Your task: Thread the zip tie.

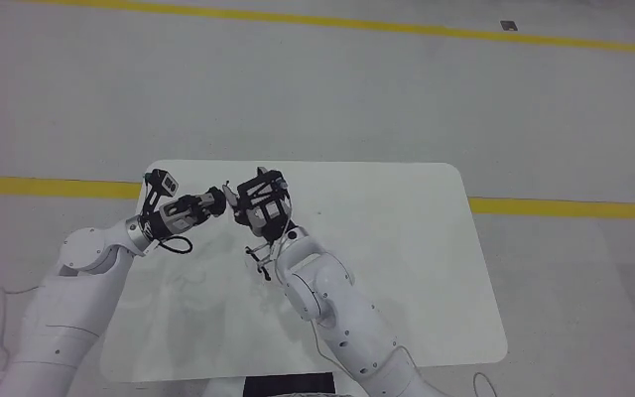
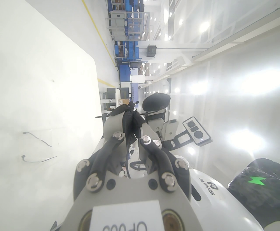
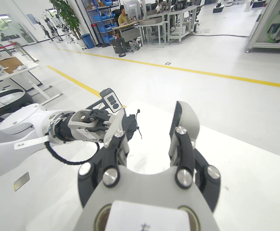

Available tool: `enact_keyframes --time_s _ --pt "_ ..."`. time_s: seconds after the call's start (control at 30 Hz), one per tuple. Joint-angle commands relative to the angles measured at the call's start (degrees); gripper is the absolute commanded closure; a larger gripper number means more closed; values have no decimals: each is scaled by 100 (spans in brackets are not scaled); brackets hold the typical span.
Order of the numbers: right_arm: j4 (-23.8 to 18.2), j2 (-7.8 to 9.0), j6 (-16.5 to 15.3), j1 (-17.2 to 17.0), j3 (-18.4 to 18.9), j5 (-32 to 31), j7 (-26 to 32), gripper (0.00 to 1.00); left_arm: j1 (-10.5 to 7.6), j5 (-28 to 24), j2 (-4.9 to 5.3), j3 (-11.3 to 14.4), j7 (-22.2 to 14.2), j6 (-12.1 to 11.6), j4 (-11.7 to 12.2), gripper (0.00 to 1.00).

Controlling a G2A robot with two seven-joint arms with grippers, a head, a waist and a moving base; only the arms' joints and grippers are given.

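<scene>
- Looking first at what lies closest, we see the white table [image 1: 417, 258], with both arms over its left half and their wrists meeting near its far edge.
- The right gripper [image 3: 151, 124] hangs above the table, its fingers spread wide with nothing between them.
- Just beside it, the left gripper [image 3: 132, 122] has its fingers pressed together on the black zip tie [image 3: 138, 130], which it holds in the air above the table. The head end stands up above the grip and the thin tail hangs below it.
- One finger [image 3: 119, 125] of the right gripper stands in front of the left gripper's tips and hides part of the grip. In the left wrist view the black pads [image 2: 131, 122] cover the middle of the tie.
- From the top view the two grippers nearly touch, and we can just make out a thin dark strand of the tie between their tips.
- On the table, the left wrist view shows two thin dark strands [image 2: 38, 139] lying apart from the grippers. We cannot tell whether they are more ties.
- Beyond the table a yellow line [image 3: 196, 71] crosses the floor.
- Farther off stand desks [image 3: 153, 24], blue shelving [image 3: 98, 15] and a potted plant [image 3: 65, 15].
</scene>
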Motion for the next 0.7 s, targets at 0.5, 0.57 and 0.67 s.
enact_keyframes --time_s 0.5,0.57,0.67 --pt "-36 71 -388 -80 98 -235 -80 0 4 -241 9 54 27 512 -49 100" --pt "-33 122 -545 -159 182 -455 -71 0 -24 -607 16 46 -118 956 -7 100" --pt "-49 195 -767 -282 328 -706 -44 0 -84 -865 35 26 -217 1417 63 100"
